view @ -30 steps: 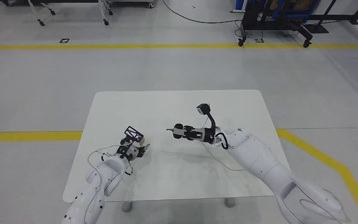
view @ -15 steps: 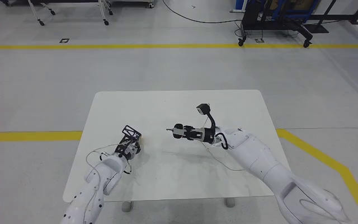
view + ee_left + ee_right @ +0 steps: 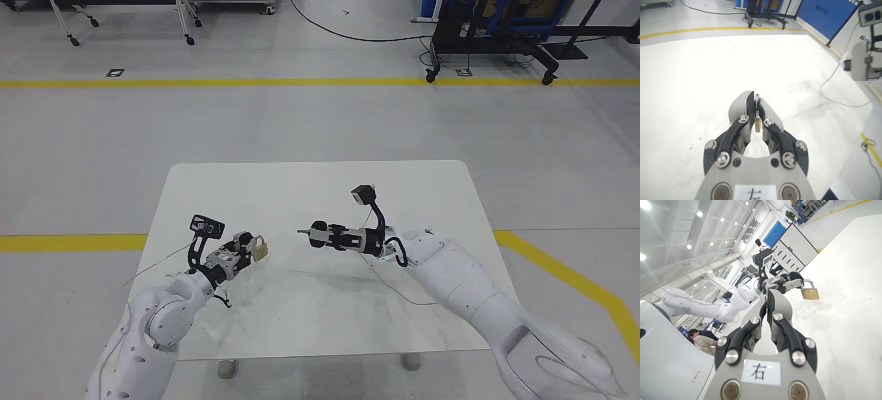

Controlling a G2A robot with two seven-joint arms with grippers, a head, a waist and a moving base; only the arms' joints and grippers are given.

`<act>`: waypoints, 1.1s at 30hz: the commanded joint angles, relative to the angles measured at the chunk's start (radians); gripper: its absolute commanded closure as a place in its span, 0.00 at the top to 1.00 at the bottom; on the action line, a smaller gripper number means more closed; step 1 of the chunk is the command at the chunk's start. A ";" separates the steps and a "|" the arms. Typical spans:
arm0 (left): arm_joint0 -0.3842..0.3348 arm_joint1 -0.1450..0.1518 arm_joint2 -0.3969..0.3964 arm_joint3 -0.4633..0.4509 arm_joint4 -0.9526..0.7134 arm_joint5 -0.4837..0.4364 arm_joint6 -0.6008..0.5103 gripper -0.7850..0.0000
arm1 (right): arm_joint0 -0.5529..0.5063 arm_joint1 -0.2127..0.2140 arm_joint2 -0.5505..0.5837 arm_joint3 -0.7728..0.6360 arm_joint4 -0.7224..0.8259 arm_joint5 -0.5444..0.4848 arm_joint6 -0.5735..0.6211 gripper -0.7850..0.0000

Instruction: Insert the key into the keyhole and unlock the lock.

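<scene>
- Currently both pieces are in hand and the step is bringing them together; the key [image 3: 300,233] is not yet in the keyhole.
- In the top view, the left gripper [image 3: 756,98] sits left of centre, over the left part of the table [image 3: 400,185].
- Its pads are pressed onto the steel shackle [image 3: 756,106] of the lock [image 3: 810,294], whose brass body hangs free below the fingertips, apparently clear of the tabletop.
- Near the middle of the top view, the right gripper [image 3: 311,233] points toward the lock with its fingers pressed together.
- A thin tip pokes out of those fingers. I take it for the key, though it is too small to be sure.
- Key tip and lock are well apart, with bare table between them.
- The keyhole cannot be made out. It is probably on the underside of the brass body, turned away from the key.
- Next, I judge, the lock must be turned so its keyhole face meets the tip. The blade must then be lined up with the slot, pushed straight in and twisted.
- Gripped only by the shackle, the body may swing or pivot when the key presses on it.
- As for writing, each gripper base carries a white sticker with one dark character, on the left [image 3: 755,192] and on the right [image 3: 761,371].
- No marking on the lock can be read.
</scene>
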 commanded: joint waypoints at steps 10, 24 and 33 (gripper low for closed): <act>0.020 0.005 0.020 -0.041 0.245 0.065 0.128 0.00 | 0.000 0.000 0.000 0.000 0.000 0.000 0.000 0.00; -0.005 -0.009 0.133 0.011 0.469 0.206 0.129 0.00 | 0.000 0.000 0.000 0.000 0.000 0.000 0.000 0.00; 0.001 -0.007 0.121 0.009 0.483 0.197 0.103 0.00 | 0.000 0.000 0.000 0.000 0.000 0.000 0.000 0.00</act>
